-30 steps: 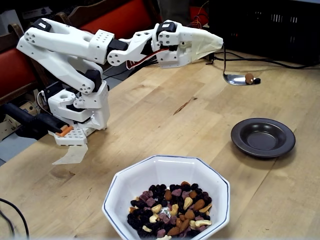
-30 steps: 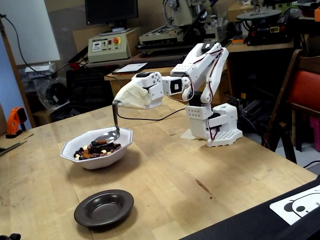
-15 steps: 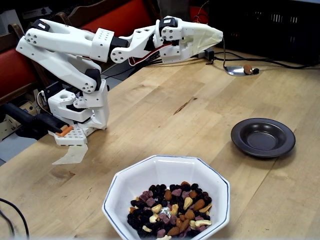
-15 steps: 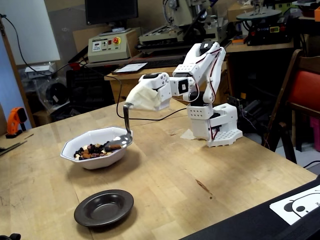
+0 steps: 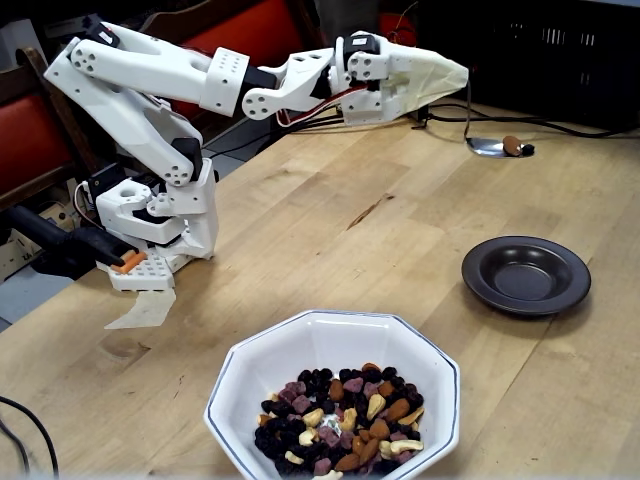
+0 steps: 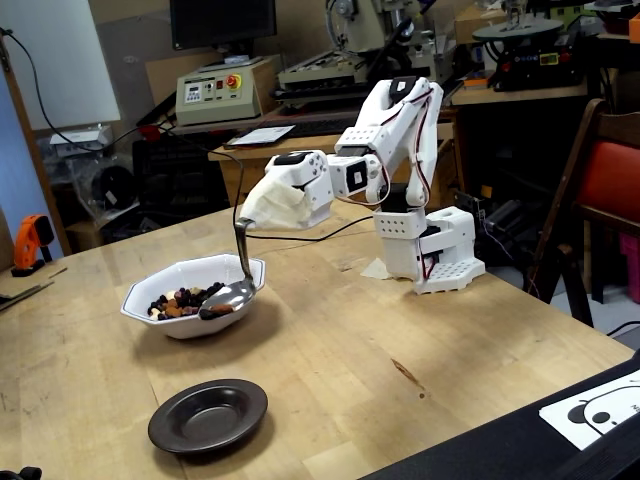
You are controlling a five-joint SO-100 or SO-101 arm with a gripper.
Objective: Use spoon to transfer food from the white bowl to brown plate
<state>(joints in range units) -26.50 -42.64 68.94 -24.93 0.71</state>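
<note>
Lifted clear of the large white octagonal bowl (image 6: 193, 296), the shiny silver metal spoon (image 6: 228, 295) now hangs well away from it, carrying a little nut-and-berry food (image 5: 512, 146). White fingers (image 6: 268, 207) clench its handle. Small dark brown round plate (image 6: 208, 415) sits empty on the wooden table (image 6: 400, 340).

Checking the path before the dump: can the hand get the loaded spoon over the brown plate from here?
Probably yes. The spoon, carrying a bit of food, hangs in the air, and the bare table between it and the empty plate shows nothing in the way.
</note>
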